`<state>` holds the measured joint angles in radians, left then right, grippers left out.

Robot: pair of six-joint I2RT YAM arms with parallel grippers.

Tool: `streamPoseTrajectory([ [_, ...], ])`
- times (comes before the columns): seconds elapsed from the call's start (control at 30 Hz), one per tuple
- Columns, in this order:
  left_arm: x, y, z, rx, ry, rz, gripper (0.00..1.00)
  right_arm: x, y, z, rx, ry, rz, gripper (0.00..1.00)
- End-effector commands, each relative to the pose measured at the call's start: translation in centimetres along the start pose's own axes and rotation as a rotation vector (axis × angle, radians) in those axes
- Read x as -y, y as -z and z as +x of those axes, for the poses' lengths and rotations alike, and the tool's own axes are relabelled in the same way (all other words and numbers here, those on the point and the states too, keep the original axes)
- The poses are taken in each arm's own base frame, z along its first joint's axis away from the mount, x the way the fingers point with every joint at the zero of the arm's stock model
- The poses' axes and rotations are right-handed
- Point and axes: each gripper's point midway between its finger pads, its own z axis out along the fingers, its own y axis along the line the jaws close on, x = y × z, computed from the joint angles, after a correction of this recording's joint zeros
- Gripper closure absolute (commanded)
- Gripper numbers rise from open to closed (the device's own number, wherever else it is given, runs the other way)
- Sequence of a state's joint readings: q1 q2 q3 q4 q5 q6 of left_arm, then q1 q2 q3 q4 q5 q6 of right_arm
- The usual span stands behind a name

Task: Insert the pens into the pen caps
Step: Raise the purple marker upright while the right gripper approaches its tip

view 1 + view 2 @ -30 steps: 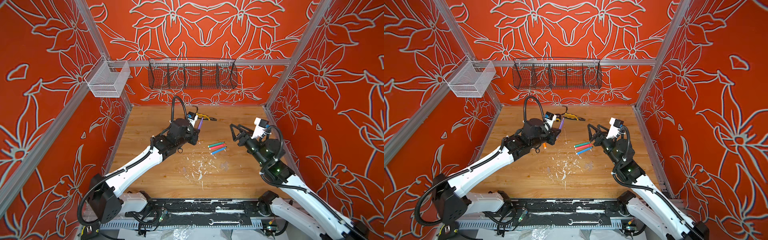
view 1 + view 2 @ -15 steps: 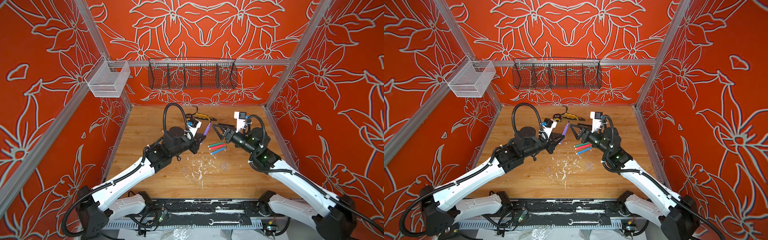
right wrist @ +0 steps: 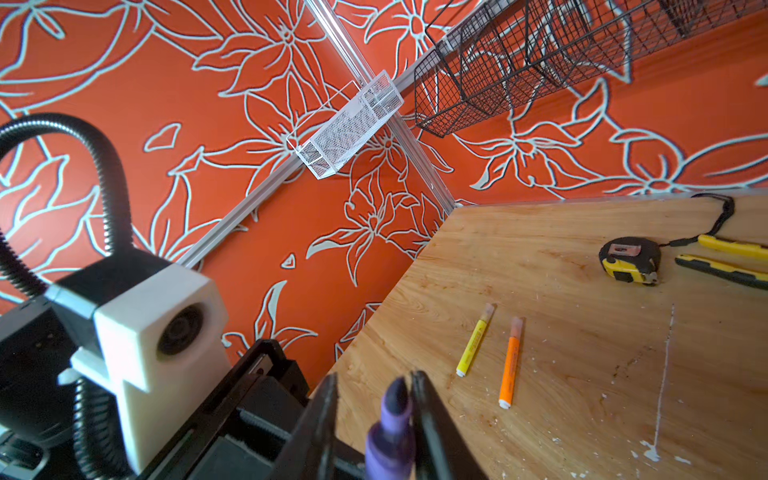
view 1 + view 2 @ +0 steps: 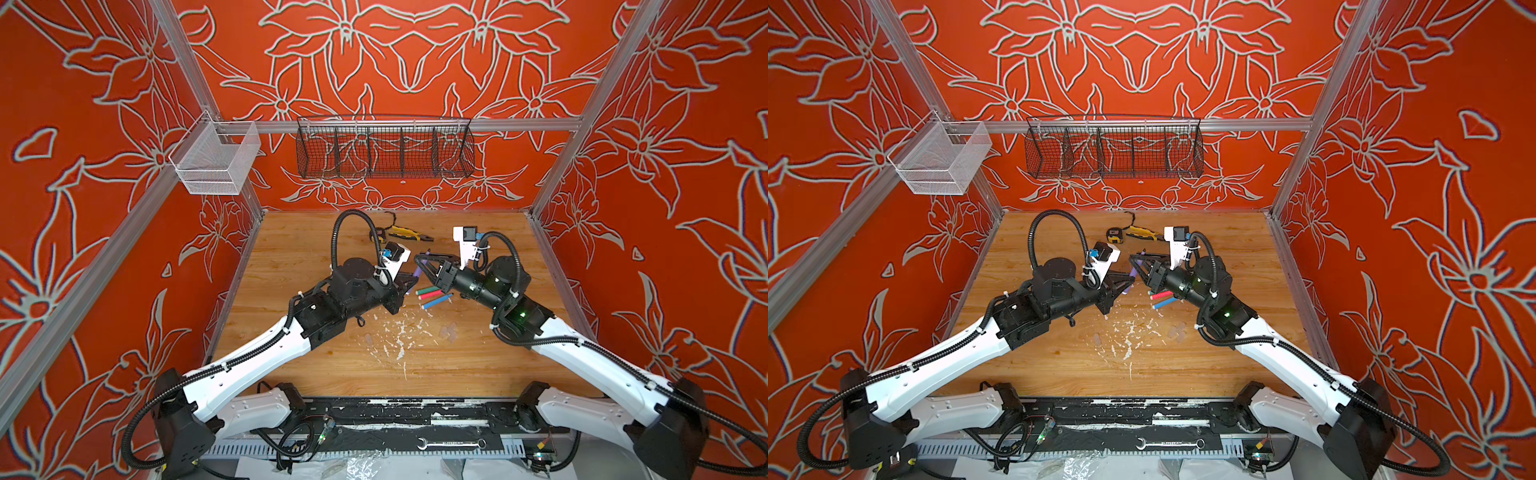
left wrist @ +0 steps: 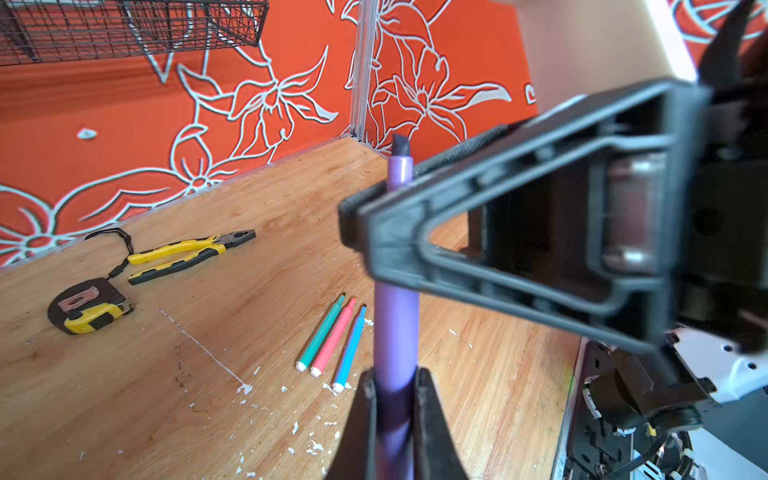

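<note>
My left gripper (image 5: 395, 374) is shut on the lower barrel of the purple pen (image 5: 395, 328), holding it above the table's middle in both top views (image 4: 415, 272) (image 4: 1133, 271). My right gripper (image 3: 375, 376) (image 4: 417, 258) straddles the pen's dark tip end (image 3: 392, 399); one finger touches it and a gap shows on the other side. Green (image 5: 322, 332), pink-red (image 5: 334, 336) and blue (image 5: 351, 345) pens lie side by side, uncapped. Yellow (image 3: 473, 340) and orange (image 3: 511, 361) pens lie on the wood with clear pen caps (image 3: 516, 322) on them. Faint loose caps (image 4: 449, 330) lie near the flecks.
Yellow-and-black pliers (image 4: 409, 235) and a tape measure (image 5: 85, 307) lie at the back of the wooden table (image 4: 291, 249). White flecks (image 4: 395, 336) are scattered mid-table. A black wire basket (image 4: 384, 147) and a white mesh basket (image 4: 216, 160) hang on the walls.
My right arm swung left to the purple pen, and its jaws narrowed from wide open to close around the pen's tip. My left gripper carried the pen slightly right, still shut on it.
</note>
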<state>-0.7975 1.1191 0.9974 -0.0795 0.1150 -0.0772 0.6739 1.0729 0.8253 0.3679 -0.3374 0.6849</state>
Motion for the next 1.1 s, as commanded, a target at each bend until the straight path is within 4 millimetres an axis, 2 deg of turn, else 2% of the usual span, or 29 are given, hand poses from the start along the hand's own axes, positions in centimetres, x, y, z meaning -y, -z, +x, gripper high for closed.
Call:
streamPoseTrajectory([
  [0.0,0.9,0.6,-0.8,0.044,-0.047,0.032,1.0,-1.0,-0.4,-1.3,0.027,0.01,-0.022,0.82],
  [0.17,1.0,0.7,-0.6,0.052,-0.07,0.032,1.0,-1.4,-0.6,-1.1,0.021,0.01,-0.039,0.97],
  [0.33,0.7,0.8,-0.7,0.064,-0.07,0.018,0.8,-2.3,-0.7,-0.7,0.013,0.026,-0.055,1.0],
  [0.5,0.6,0.6,-0.5,0.064,-0.069,0.013,0.69,-2.9,-0.9,-0.2,0.006,0.033,-0.071,1.0],
  [0.63,0.5,0.5,-0.4,0.06,-0.07,0.011,0.68,-3.2,-1.1,0.0,0.0,0.036,-0.076,1.0],
  [0.73,0.6,0.5,-0.4,0.062,-0.071,0.016,0.78,-3.2,-1.2,0.1,-0.001,0.039,-0.073,1.0],
  [0.8,0.6,0.4,-0.3,0.058,-0.072,0.013,0.8,-3.3,-1.2,0.1,-0.004,0.037,-0.078,1.0],
  [1.07,0.1,-0.5,-0.1,0.035,-0.071,-0.007,0.74,-3.7,-1.0,0.3,-0.005,0.04,-0.092,1.0],
])
